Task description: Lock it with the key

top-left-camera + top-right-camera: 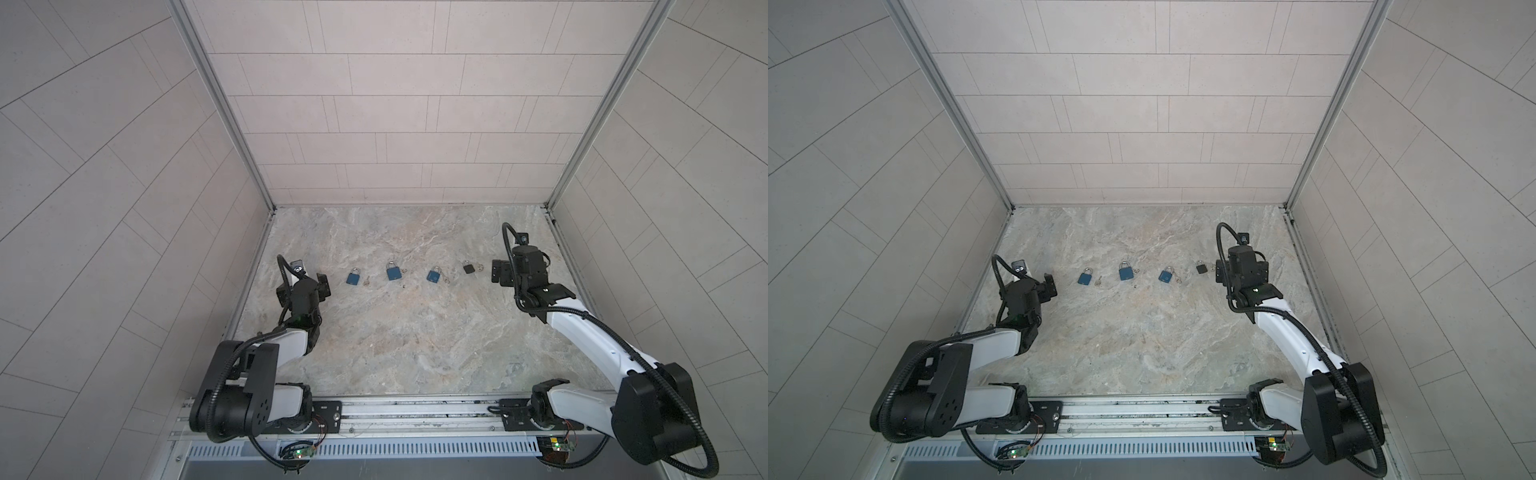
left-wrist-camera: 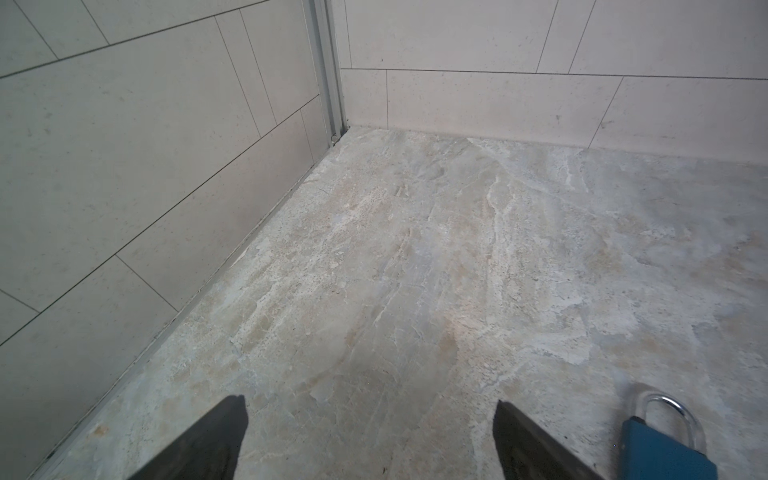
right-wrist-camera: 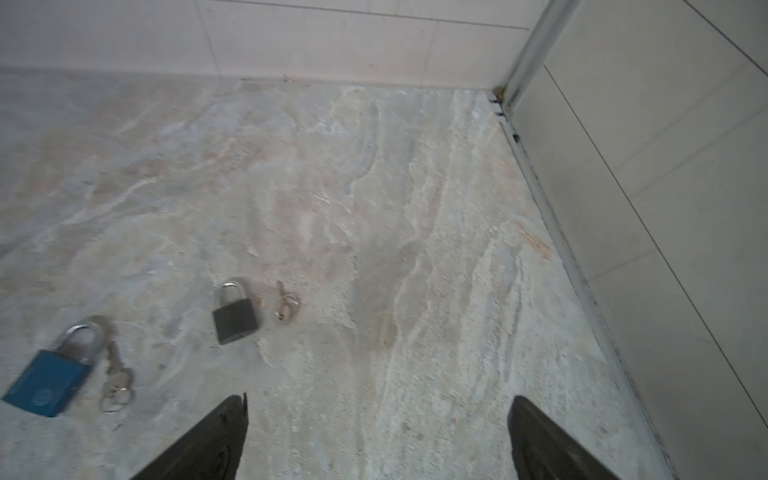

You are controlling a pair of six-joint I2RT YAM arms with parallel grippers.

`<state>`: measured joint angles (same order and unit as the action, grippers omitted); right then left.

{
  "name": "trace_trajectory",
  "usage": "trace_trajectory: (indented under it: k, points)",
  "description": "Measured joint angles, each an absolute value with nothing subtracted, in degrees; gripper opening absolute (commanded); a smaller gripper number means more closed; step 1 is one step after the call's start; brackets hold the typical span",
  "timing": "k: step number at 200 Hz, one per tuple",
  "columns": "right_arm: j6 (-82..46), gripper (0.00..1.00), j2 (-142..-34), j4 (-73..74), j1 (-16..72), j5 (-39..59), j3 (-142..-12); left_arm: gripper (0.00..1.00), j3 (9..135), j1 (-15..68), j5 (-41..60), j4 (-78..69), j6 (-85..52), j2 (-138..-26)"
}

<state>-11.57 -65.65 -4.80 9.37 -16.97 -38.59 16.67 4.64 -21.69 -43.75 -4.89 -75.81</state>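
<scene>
The left claw [image 2: 370,415] is spread wide with nothing between its dark fingers, hovering over the marbled grey desk [image 1: 415,340]; just beside it lies the leftmost blue metal padlock [image 2: 660,453], flat on the desk, silver shackle pointing away, with a small silver key [image 1: 365,282] next to it. The right claw [image 3: 378,415] is likewise spread and empty; near it lies the small black padlock [image 3: 235,318], with a small pale key [image 3: 284,305] on a ring just beside it, not touching. Farther along the row come the right-hand blue padlock [image 3: 45,382] with its ringed silver key [image 3: 116,382], then the middle blue padlock [image 1: 393,272]; pale tiled walls [image 1: 415,104] enclose the desk.
</scene>
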Motion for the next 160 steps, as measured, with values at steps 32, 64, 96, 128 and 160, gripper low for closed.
trace_trajectory:
  k: [32,64,96,128,160]
  points:
    - [-10.0,1.0,-62.2,7.2,6.9,-20.2,-26.7,1.0,16.2,4.6,-21.5,-50.2,-3.6,-78.3]
    - [-9.8,1.0,-66.4,18.6,1.1,-17.5,-20.5,1.0,12.3,4.7,-20.3,-63.9,-2.3,-89.9]
    - [-8.2,1.0,-70.8,29.0,-0.1,-10.7,-17.9,1.0,11.2,4.9,-19.6,-68.4,-1.5,-92.5]
    - [-7.6,1.0,-74.9,38.2,-1.5,-6.4,-17.7,1.0,11.2,4.9,-19.8,-72.2,-1.5,-92.5]
    - [-7.2,1.0,-79.7,42.8,-1.6,-5.1,-18.0,1.0,11.5,4.9,-20.0,-72.4,-1.5,-92.5]
